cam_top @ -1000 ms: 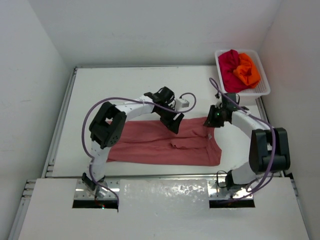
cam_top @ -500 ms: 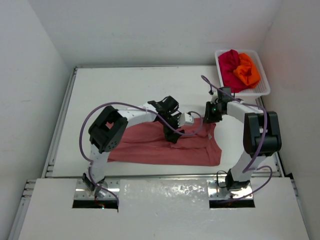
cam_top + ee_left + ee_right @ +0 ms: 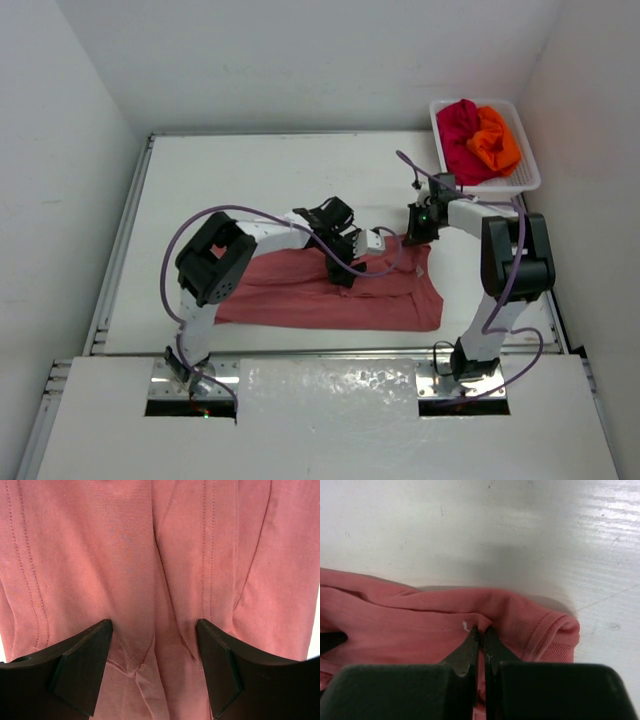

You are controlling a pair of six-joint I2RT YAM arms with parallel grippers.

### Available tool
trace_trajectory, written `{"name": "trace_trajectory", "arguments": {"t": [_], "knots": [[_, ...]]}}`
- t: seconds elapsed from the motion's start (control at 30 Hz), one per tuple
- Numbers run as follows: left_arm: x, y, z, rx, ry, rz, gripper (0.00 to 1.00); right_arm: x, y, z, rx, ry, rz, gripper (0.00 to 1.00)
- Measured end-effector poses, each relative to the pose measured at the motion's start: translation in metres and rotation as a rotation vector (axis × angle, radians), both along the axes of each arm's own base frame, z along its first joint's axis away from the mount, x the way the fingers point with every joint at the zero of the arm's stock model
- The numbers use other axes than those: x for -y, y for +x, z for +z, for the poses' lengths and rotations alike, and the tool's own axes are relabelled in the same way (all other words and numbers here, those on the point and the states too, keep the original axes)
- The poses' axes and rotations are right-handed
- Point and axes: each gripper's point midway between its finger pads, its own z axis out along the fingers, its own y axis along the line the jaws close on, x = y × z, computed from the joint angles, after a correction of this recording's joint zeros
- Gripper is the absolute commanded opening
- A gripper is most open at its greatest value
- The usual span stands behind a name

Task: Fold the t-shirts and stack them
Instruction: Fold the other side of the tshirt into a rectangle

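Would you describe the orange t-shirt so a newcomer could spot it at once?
At the table, far right corner, sits a white mesh basket. Of the two crumpled shirts inside, the orange t-shirt is the right-hand one, beside the crimson t-shirt.

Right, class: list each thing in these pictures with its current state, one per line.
salmon-pink t-shirt: spread out, partly folded, creased.
crimson t-shirt: crumpled in basket.
orange t-shirt: crumpled in basket.
basket: holding two shirts.
left pincer: open over pink shirt.
right pincer: shut on pink shirt's edge.
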Motion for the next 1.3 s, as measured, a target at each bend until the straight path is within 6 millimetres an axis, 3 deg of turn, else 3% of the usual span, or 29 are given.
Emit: {"name": "trace_trajectory", "arguments": {"t": [0.33, 0.53, 0.67, 0.8, 0.97, 1.07, 1.17, 1.23, 1.3], "knots": [[0.005, 0.005, -0.003, 0.04, -0.04, 0.004, 0.67, 0.002, 0.029, 0.022, 0.073, -0.016, -0.009, 0.0], [0.007, 0.007, -0.004, 0.054, -0.054, 0.006, 0.67, 0.002, 0.033, 0.025, 0.078, -0.016, -0.009, 0.0], [0.007, 0.008, -0.004, 0.058, -0.057, 0.008, 0.68, 0.004, 0.031, 0.015, 0.045, -0.028, -0.01, 0.08], [0.007, 0.008, -0.004, 0.059, -0.055, 0.009, 0.7, 0.009, 0.025, 0.011, 0.023, -0.058, -0.009, 0.35], [0.006, 0.008, -0.003, 0.057, -0.046, 0.012, 0.71, 0.018, 0.021, 0.013, 0.004, -0.101, -0.008, 0.38], [0.005, 0.008, -0.001, 0.053, -0.037, 0.015, 0.71, 0.025, 0.03, 0.038, 0.057, -0.131, -0.021, 0.28], [0.005, 0.009, -0.001, 0.048, -0.031, 0.018, 0.71, 0.025, 0.035, 0.083, 0.185, -0.135, -0.052, 0.13], [0.005, 0.009, -0.001, 0.047, -0.028, 0.019, 0.71, 0.016, 0.024, 0.112, 0.264, -0.13, -0.058, 0.02], [0.005, 0.009, -0.001, 0.046, -0.025, 0.02, 0.71, -0.005, 0.011, 0.127, 0.32, -0.086, -0.045, 0.0]]}}
